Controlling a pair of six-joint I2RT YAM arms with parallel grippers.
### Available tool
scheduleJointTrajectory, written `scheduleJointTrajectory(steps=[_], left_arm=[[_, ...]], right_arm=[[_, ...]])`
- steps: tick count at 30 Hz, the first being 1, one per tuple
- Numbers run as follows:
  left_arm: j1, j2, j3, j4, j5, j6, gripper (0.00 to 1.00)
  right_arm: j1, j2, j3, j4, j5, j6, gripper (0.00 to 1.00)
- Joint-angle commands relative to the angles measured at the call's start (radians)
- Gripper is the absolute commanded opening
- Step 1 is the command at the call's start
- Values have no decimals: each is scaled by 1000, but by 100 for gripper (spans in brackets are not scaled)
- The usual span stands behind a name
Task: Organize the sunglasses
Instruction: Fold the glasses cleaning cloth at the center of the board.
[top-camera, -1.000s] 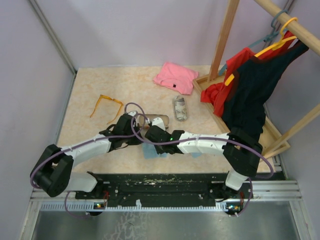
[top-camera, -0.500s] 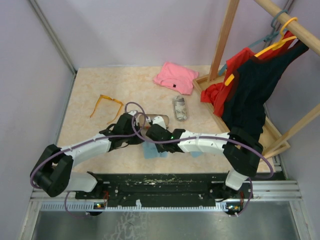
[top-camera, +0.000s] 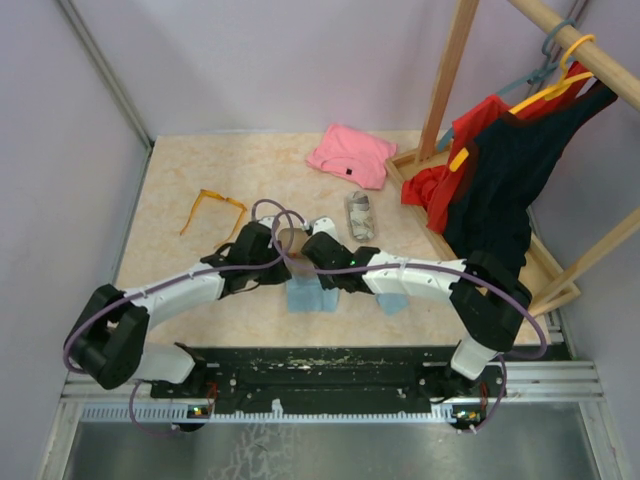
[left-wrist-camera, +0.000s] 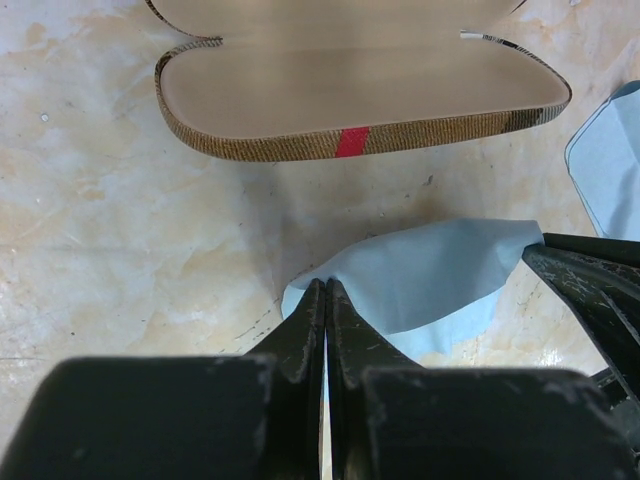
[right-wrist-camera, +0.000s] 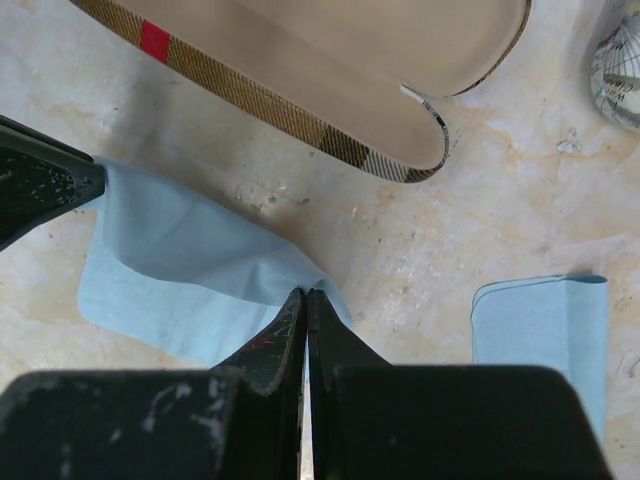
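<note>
Cloth (left-wrist-camera: 430, 275), clamped tight at opposite ends by left gripper (left-wrist-camera: 325, 287) and right gripper (right-wrist-camera: 305, 293), probably wants even tension going into the open case (left-wrist-camera: 350, 140); orange sunglasses (top-camera: 220, 198) lie well apart, far left.

Open plaid case (left-wrist-camera: 350, 90) is cut off at the top edge in 2 wrist views.

Open case (left-wrist-camera: 350, 90) just beyond cloth (left-wrist-camera: 420, 275)
</note>
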Motion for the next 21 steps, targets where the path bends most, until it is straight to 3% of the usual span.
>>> scheduleJointTrajectory(steps=[1,12,21], left_arm=[[10,26,40,11,12,8,1],[32,71,69,19,1,23,1],[35,76,49,32,48,31,1]], right_arm=[[-17,-36,23,64,29,-63,0],[-63,5,50,85,13,-135,0],[-64,-12,-29,125,-46,-134,0]])
